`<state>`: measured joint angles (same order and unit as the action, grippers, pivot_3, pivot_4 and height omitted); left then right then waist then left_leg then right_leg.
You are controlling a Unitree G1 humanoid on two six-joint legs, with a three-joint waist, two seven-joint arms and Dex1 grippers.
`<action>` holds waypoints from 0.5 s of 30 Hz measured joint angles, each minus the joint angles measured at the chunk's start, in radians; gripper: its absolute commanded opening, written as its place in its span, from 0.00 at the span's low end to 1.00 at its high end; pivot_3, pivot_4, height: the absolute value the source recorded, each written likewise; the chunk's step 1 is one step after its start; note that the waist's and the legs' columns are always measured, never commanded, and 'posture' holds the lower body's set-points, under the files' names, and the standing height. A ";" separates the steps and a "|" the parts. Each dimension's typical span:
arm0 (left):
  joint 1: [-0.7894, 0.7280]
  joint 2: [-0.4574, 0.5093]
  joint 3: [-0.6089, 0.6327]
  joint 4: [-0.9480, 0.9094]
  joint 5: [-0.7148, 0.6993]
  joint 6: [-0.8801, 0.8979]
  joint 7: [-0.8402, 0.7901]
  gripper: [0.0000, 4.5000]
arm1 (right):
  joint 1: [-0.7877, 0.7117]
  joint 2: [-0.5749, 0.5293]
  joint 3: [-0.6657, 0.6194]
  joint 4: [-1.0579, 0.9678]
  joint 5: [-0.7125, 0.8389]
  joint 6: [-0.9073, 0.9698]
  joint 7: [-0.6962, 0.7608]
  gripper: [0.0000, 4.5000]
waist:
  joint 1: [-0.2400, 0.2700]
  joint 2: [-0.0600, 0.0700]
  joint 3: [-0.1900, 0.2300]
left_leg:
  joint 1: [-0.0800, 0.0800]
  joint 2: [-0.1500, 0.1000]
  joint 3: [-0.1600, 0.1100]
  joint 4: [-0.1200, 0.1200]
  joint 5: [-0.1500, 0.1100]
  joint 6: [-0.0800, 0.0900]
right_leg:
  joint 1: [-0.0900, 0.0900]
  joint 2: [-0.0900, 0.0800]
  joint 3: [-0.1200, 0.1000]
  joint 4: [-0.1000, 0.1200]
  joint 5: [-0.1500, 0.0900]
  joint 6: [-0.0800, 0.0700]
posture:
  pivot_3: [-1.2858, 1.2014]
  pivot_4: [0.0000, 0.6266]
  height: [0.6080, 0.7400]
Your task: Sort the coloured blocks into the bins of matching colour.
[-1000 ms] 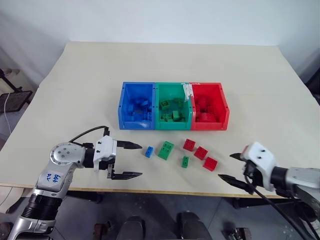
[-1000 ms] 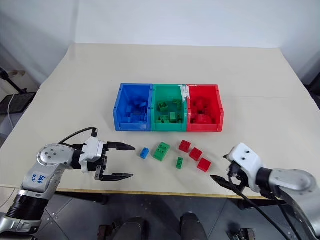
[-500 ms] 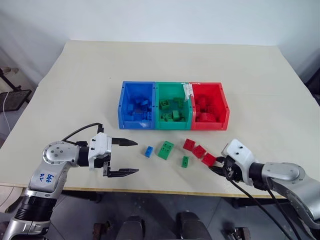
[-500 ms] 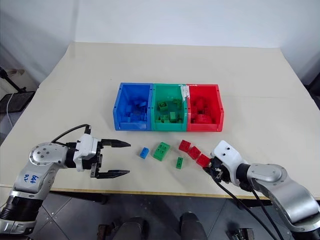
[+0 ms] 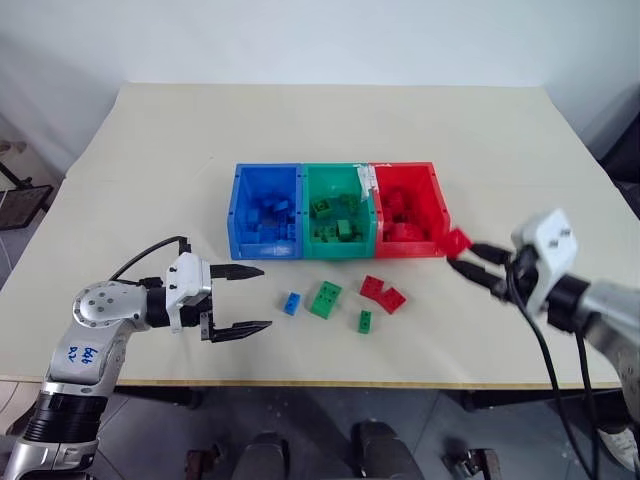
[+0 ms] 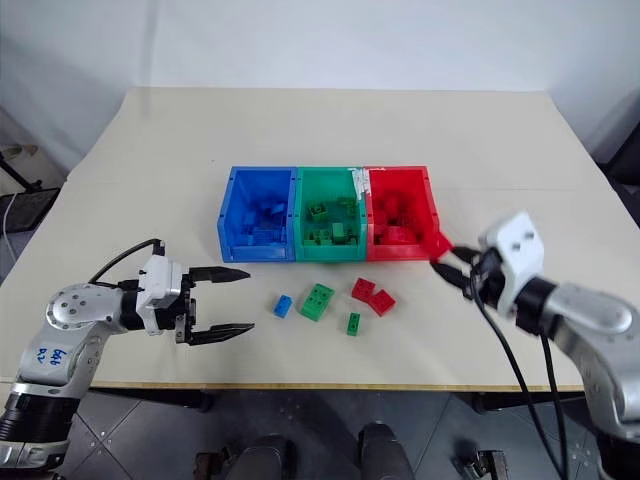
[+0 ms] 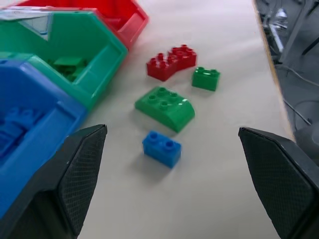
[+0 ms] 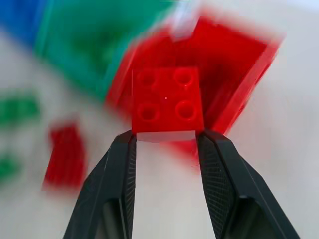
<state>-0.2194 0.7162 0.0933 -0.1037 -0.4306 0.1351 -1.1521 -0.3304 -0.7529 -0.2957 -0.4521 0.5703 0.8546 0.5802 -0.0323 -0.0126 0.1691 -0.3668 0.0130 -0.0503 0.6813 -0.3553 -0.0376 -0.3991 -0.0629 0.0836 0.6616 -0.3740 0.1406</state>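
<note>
3 bins (image 5: 338, 212). Loose blocks on the table: 2 red (image 5: 381, 292), 2 green (image 5: 327, 298), 1 blue (image 5: 291, 303). 1 more red block (image 5: 456, 243), right of frame.

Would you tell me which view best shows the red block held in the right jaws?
The right wrist view: the red block sits close up, studs facing the camera, pinched between the jaws. Both eye views show it small beside the red bin.

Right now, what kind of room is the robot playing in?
Probably a lab or test room, not a playroom. There's one plain beige table against bare white walls, with just three joined sorting bins and toy bricks on it. Loose cables and equipment stands sit on the floor beside the table.
</note>
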 measured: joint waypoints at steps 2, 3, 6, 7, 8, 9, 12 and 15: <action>0.005 -0.001 0.010 -0.001 -0.002 0.007 0.010 1.00 | -0.128 0.036 0.055 0.089 -0.014 0.040 -0.049 0.31 | 0.000 0.000 0.000 | -0.002 0.000 0.001 0.000 0.000 -0.001 | -0.003 -0.001 0.000 0.001 0.000 0.000 | 0.52 0.24 1.00; 0.005 -0.004 0.009 -0.006 -0.004 0.010 0.017 1.00 | -0.196 0.056 0.084 0.153 -0.033 0.052 -0.077 0.31 | -0.001 0.000 0.000 | -0.004 -0.001 0.002 0.000 0.000 -0.001 | -0.006 -0.002 0.001 0.001 0.000 0.000 | 0.52 0.24 1.00; 0.016 -0.005 0.014 -0.019 -0.014 0.026 0.028 1.00 | -0.334 0.085 0.167 0.339 -0.112 0.050 -0.121 0.54 | 0.000 0.000 0.000 | -0.006 -0.002 0.003 0.000 0.001 -0.001 | -0.009 -0.004 0.000 0.003 0.000 0.000 | 0.52 0.24 1.00; 0.023 -0.005 0.019 -0.023 -0.015 0.031 0.030 1.00 | -0.350 0.088 0.188 0.378 -0.131 0.035 -0.116 0.61 | 0.002 0.000 0.000 | -0.007 -0.002 0.003 0.000 0.001 -0.001 | -0.010 -0.004 -0.001 0.004 0.000 0.000 | 0.52 0.24 1.00; 0.029 -0.004 0.023 -0.026 -0.016 0.036 0.032 1.00 | -0.353 0.090 0.205 0.398 -0.143 0.021 -0.109 0.68 | 0.002 0.000 0.000 | -0.007 -0.003 0.003 -0.001 0.001 -0.001 | -0.011 -0.005 -0.003 0.004 0.000 0.000 | 0.52 0.24 1.00; 0.030 -0.004 0.024 -0.027 -0.016 0.040 0.035 1.00 | -0.353 0.093 0.215 0.411 -0.148 0.014 -0.101 0.76 | 0.002 0.000 0.000 | -0.008 -0.003 0.003 -0.001 0.001 -0.001 | -0.012 -0.006 -0.004 0.006 0.000 0.000 | 0.52 0.24 1.00; 0.028 -0.003 0.026 -0.034 -0.027 0.056 0.037 1.00 | -0.326 0.090 0.218 0.401 -0.152 -0.004 -0.066 0.98 | -0.001 0.000 0.000 | -0.009 -0.005 0.004 0.000 0.001 -0.001 | -0.013 -0.012 -0.013 0.010 0.000 0.000 | 0.52 0.24 1.00; 0.020 -0.002 0.036 -0.033 -0.038 0.059 0.036 1.00 | -0.197 0.036 0.165 0.309 -0.131 -0.042 0.006 0.99 | 0.006 0.000 0.000 | -0.010 -0.010 0.001 0.001 0.000 0.000 | -0.012 -0.016 -0.025 0.007 0.000 0.000 | 0.52 0.24 1.00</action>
<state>-0.1996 0.7144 0.1289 -0.1370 -0.4685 0.1936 -1.1163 -0.5269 -0.7167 -0.1308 -0.1433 0.4391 0.8131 0.5867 -0.0264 -0.0126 0.1691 -0.3769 0.0030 -0.0495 0.6821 -0.3549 -0.0377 -0.4111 -0.0790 0.0584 0.6691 -0.3739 0.1408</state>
